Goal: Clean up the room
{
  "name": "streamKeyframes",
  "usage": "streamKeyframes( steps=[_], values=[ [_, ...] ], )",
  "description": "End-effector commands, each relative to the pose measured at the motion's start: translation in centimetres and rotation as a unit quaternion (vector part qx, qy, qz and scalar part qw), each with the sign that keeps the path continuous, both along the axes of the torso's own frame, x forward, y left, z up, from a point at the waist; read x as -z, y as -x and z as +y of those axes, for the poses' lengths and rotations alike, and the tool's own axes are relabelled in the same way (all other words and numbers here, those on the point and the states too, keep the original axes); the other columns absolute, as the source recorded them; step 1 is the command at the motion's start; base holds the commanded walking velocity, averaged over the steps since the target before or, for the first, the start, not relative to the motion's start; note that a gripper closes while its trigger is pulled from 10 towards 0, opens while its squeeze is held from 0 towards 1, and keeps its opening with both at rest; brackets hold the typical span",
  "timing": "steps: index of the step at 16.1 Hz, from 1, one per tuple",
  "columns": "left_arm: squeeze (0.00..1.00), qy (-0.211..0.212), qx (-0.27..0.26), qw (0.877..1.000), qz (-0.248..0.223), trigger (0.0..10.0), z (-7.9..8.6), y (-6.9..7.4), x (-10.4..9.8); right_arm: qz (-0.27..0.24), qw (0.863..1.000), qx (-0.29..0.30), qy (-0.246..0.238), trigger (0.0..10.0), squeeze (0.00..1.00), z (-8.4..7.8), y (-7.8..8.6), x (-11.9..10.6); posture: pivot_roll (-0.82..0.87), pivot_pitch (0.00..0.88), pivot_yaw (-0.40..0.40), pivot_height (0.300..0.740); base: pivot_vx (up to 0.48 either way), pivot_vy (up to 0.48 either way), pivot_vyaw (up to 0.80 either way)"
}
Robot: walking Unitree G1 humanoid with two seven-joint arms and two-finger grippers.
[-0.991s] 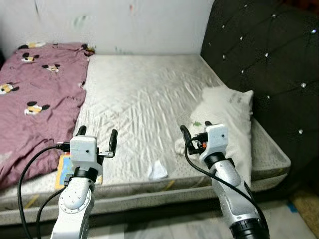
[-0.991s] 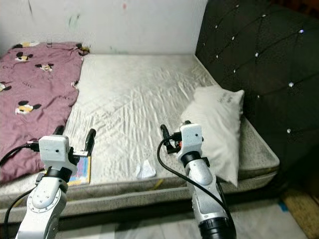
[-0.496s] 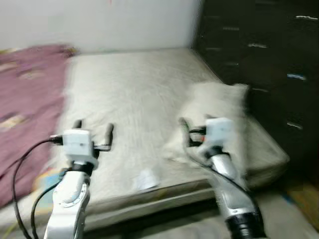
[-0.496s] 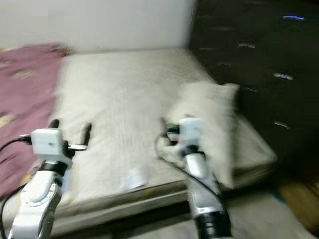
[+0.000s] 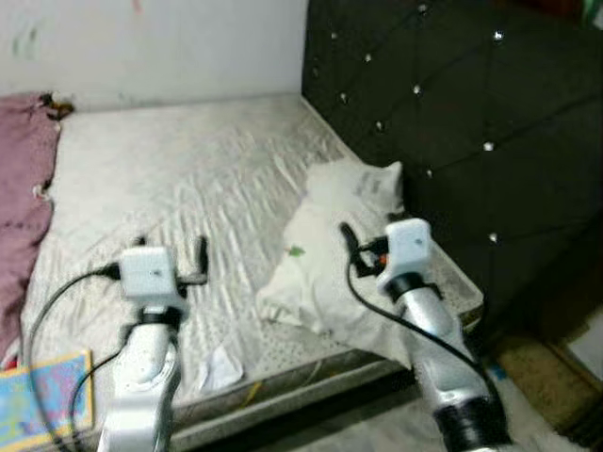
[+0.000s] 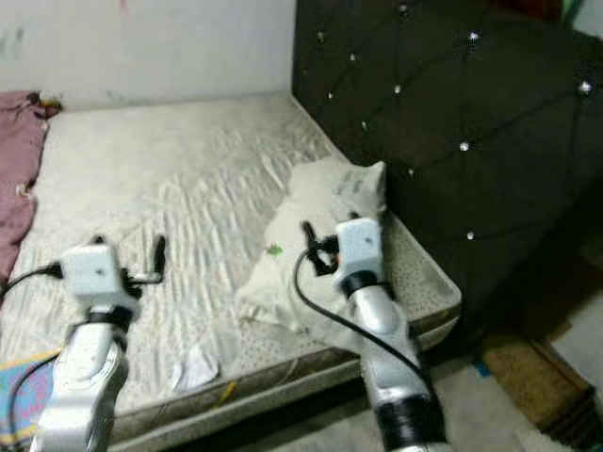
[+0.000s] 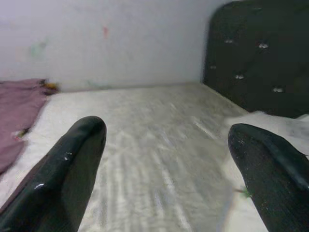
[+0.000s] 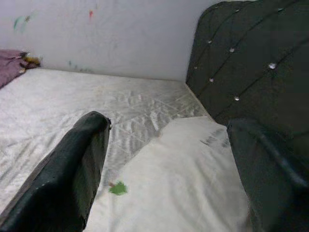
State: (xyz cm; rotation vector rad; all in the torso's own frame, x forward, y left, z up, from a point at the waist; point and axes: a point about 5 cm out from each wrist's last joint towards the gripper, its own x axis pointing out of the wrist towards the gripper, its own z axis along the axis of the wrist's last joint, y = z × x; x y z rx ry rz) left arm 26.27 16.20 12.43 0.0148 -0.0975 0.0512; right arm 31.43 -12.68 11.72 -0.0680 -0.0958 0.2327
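**Both grippers held open above the bed, the pillow under the right one**

A bare, quilted off-white mattress (image 5: 188, 169) fills the scene, with a black tufted headboard studded with shiny buttons (image 5: 452, 122) along its right side and a pale wall at the far end. A rumpled white pillow (image 5: 325, 235) lies on the right part of the mattress, close against the headboard, a small green scrap (image 8: 117, 188) on its near-left corner.

The right gripper (image 5: 363, 247) hangs over the near end of that pillow — its two black fingers (image 8: 72, 169) are spread wide and hold nothing, the pillow lying between and beyond them in the wrist view. The left gripper (image 5: 170, 254) sits over the bare mattress to the left of the pillow, well apart from it, fingers (image 7: 63, 169) likewise wide apart and empty.

A crumpled white scrap of paper (image 5: 219, 367) lies near the mattress's near edge, just right of the left arm. A colourful flat book (image 5: 42, 395) rests at the near left corner, and a maroon blanket (image 5: 24, 169) covers the far left edge.
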Motion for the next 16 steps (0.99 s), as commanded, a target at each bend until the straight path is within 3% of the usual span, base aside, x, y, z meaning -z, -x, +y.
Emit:
streamKeyframes(
  steps=[1,9,12,16],
  values=[
    [0.0,-0.014,0.015,1.0,0.002,10.0,-0.1,0.2,0.1,-0.006,1.0,0.001,-0.008,10.0,0.0,-0.21,0.07,-0.35,0.02,0.059,-0.076,0.74,0.0,0.0,0.8],
    [0.0,0.012,0.011,1.0,0.005,10.0,-0.17,0.02,0.15,0.003,1.0,-0.007,-0.009,10.0,0.0,0.01,-0.07,-0.21,0.01,0.065,-0.073,0.74,0.0,0.0,0.76],
    [0.0,0.023,0.003,1.0,0.008,10.0,-0.18,-0.02,0.26,0.015,1.0,0.013,0.011,10.0,0.0,-0.11,-0.22,0.22,0.01,0.06,-0.072,0.74,0.0,0.0,0.0],
    [0.0,0.021,0.013,1.0,0.004,10.0,-0.45,-0.31,0.22,0.015,1.0,0.019,0.02,10.0,0.0,-0.03,-0.22,0.37,0.01,0.051,-0.076,0.74,0.0,0.46,0.0]
  ],
)
